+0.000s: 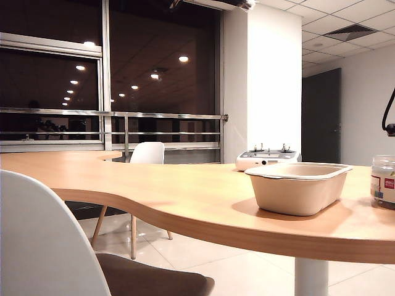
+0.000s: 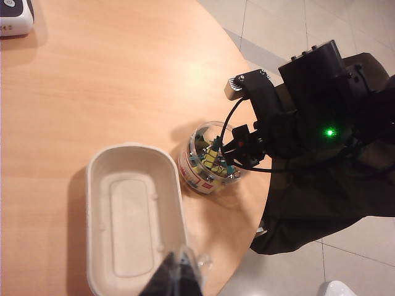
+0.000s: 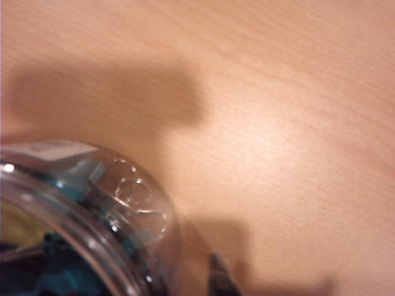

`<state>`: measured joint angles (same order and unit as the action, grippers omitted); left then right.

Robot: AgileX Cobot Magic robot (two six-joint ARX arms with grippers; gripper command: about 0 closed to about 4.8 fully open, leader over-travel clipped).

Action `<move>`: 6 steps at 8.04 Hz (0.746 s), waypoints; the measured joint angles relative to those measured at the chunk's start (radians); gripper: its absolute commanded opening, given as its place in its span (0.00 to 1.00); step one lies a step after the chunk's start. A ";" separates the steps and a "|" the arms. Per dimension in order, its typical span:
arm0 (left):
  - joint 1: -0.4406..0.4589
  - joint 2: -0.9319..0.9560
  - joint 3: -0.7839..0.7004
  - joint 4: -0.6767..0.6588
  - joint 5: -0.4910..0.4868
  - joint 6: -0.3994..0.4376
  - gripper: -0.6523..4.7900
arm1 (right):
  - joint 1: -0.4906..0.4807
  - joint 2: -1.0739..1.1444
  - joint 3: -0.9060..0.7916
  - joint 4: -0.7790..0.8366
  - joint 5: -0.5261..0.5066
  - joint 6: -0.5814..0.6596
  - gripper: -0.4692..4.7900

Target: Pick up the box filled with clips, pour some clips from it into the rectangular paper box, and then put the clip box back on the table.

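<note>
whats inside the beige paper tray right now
Nothing: in the left wrist view the rectangular paper box shows a bare floor. The clips are all in the clear clip tub beside it. The left pincer covers one small part of the rim.

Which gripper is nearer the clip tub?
Right. The right gripper is at the tub, jaws around its rim. The left gripper hangs much higher up.
</note>
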<state>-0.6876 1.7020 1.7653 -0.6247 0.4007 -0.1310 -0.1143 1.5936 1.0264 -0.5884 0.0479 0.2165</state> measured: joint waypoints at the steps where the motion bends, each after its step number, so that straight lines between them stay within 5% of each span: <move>1: 0.000 0.000 0.000 0.000 0.000 0.000 0.11 | 0.000 0.003 0.000 0.004 -0.003 0.000 0.08; 6: 0.000 0.000 0.000 0.000 0.000 0.000 0.11 | 0.100 -0.138 0.029 0.185 0.002 -0.069 0.08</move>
<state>-0.6876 1.7020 1.7653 -0.6243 0.4007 -0.1307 -0.0143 1.4551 1.0550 -0.4038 0.0502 0.1474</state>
